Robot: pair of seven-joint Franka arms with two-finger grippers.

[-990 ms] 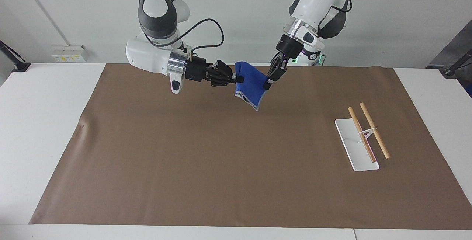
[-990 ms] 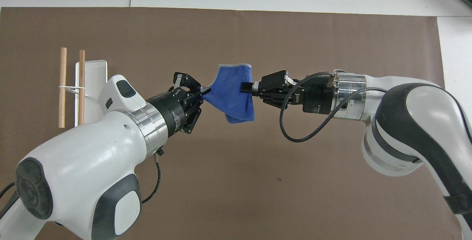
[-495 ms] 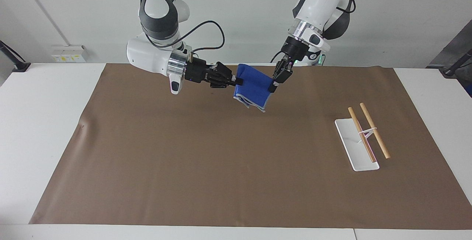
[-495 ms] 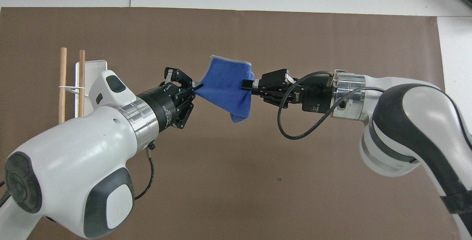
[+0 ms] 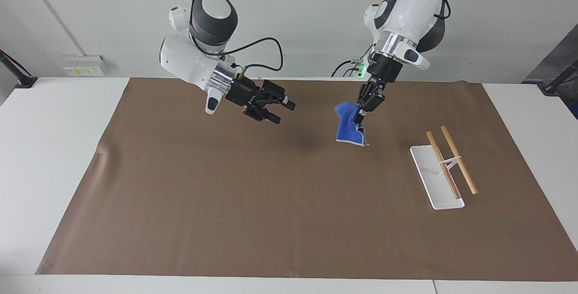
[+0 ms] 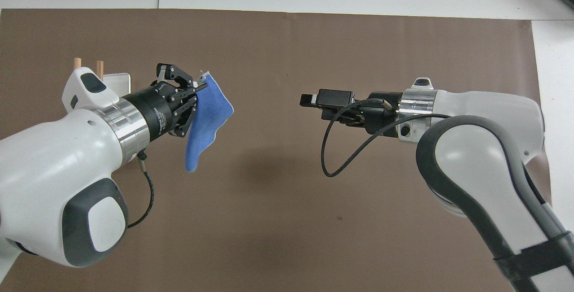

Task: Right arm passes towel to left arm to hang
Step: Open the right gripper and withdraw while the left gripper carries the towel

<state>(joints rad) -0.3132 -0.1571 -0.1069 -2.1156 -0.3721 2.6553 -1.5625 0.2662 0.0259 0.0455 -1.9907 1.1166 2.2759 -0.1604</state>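
The blue towel point(image 5: 347, 128) hangs from my left gripper point(image 5: 359, 116), which is shut on its upper corner above the brown mat point(image 5: 226, 185). In the overhead view the towel point(image 6: 205, 121) droops below the left gripper point(image 6: 202, 87). My right gripper point(image 5: 284, 113) is open and empty in the air over the mat's middle, well apart from the towel; it also shows in the overhead view point(image 6: 306, 100). The rack point(image 5: 445, 172), a white base plate with two wooden rods, stands toward the left arm's end of the table.
In the overhead view the left arm covers most of the rack; only the rod tips point(image 6: 77, 62) and a corner of the base point(image 6: 119, 80) show. The mat covers most of the white table point(image 5: 58, 118).
The right gripper has let go of the towel and drawn back. The left gripper has carried the towel toward the rack's end of the table, and the towel now hangs from it alone.
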